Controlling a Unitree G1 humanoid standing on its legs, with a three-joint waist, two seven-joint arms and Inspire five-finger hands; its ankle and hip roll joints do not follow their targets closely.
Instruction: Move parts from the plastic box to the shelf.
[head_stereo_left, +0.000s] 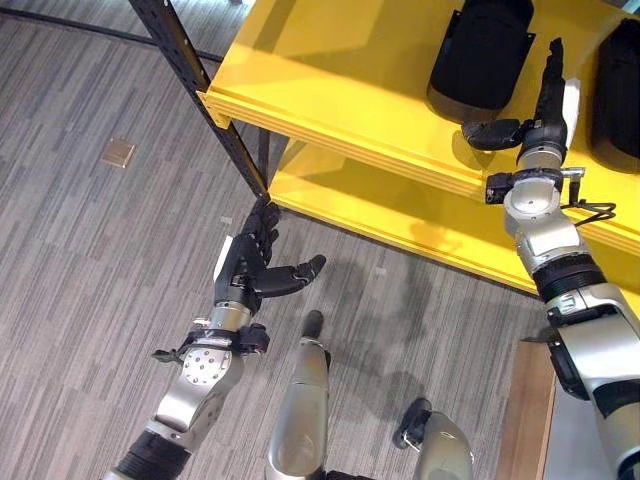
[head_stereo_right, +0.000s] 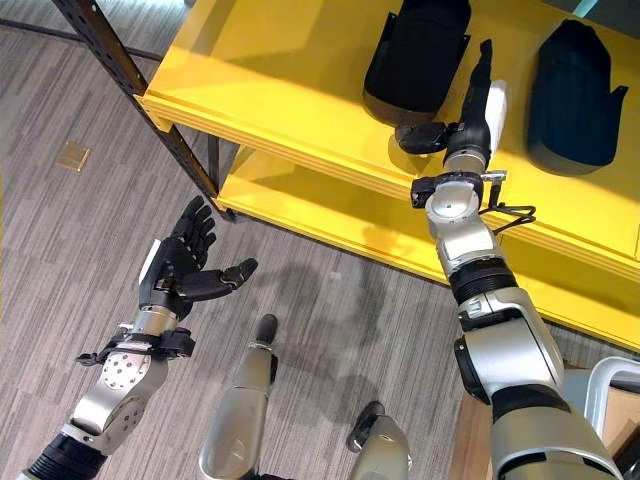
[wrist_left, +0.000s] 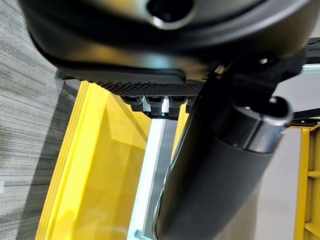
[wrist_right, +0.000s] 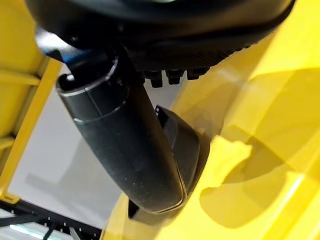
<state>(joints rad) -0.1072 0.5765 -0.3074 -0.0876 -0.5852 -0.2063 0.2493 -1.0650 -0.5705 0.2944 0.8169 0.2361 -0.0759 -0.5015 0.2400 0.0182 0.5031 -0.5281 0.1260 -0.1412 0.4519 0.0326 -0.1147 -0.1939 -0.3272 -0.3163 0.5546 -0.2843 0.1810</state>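
- Left eye view: my right hand (head_stereo_left: 545, 115) is up at 1 o'clock over the top board of the bright yellow metal shelf (head_stereo_left: 330, 95), fingers straight and spread, thumb out sideways, holding nothing. Just beside it at 12 o'clock sits a black moulded plastic part (head_stereo_left: 480, 55), resting on the shelf.
- Right eye view: a second black moulded part (head_stereo_right: 570, 90) sits on the same board at 2 o'clock. My left hand (head_stereo_right: 180, 265) hangs at 8 o'clock above the grey striped carpet floor (head_stereo_right: 60, 230), fingers relaxed and apart, empty.
- Right wrist view: the thumb lies close against the nearer part; I cannot tell if it touches.
- I judge the placing is done, so I'd lift the right hand straight clear without nudging that part.
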